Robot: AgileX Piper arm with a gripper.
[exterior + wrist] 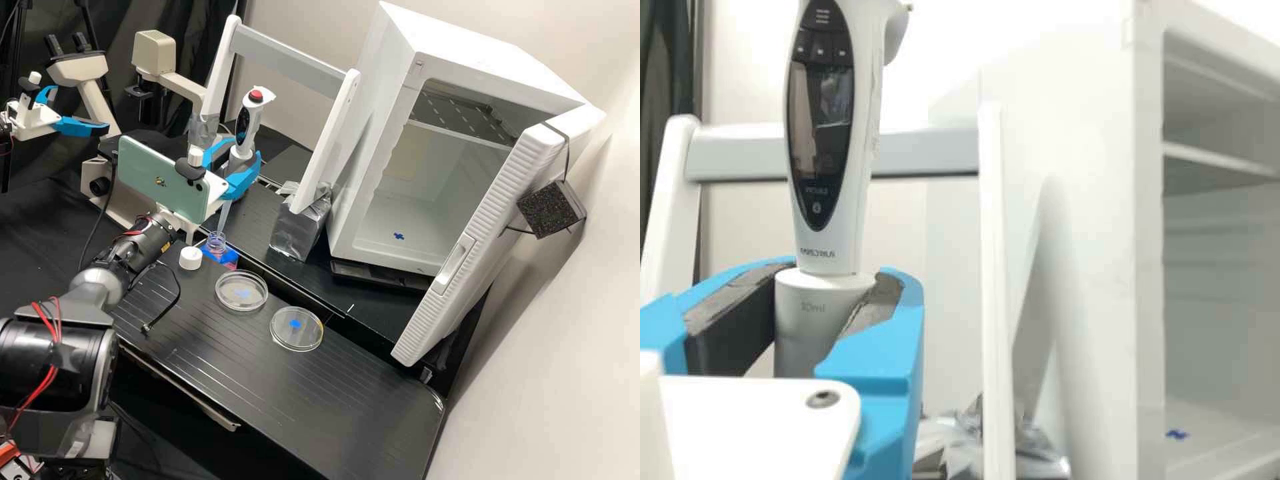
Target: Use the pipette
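In the high view the gripper (pixel 235 160) is closed around the lower body of a white pipette (pixel 249 127) with a red top button. The pipette stands nearly upright, and its pale tip points down at the mouth of a small clear bottle (pixel 215 241); whether the tip is inside the mouth I cannot tell. The wrist view has the gripper (pixel 840 305) with its dark pads pressed on both sides of the collar, below the display of the pipette (pixel 862 150). Two clear round dishes, one (pixel 241 291) nearer the bottle and another (pixel 296 329) farther off, lie on the bench.
A white cap (pixel 190 258) lies beside the bottle. Behind stand a white pipette rack (pixel 293 60) with foil-wrapped feet and a white cabinet (pixel 373 133) with its door (pixel 480 233) open. A black cable (pixel 170 303) lies on the bench (pixel 347 407). A second arm's gripper (pixel 57 123) is at far left.
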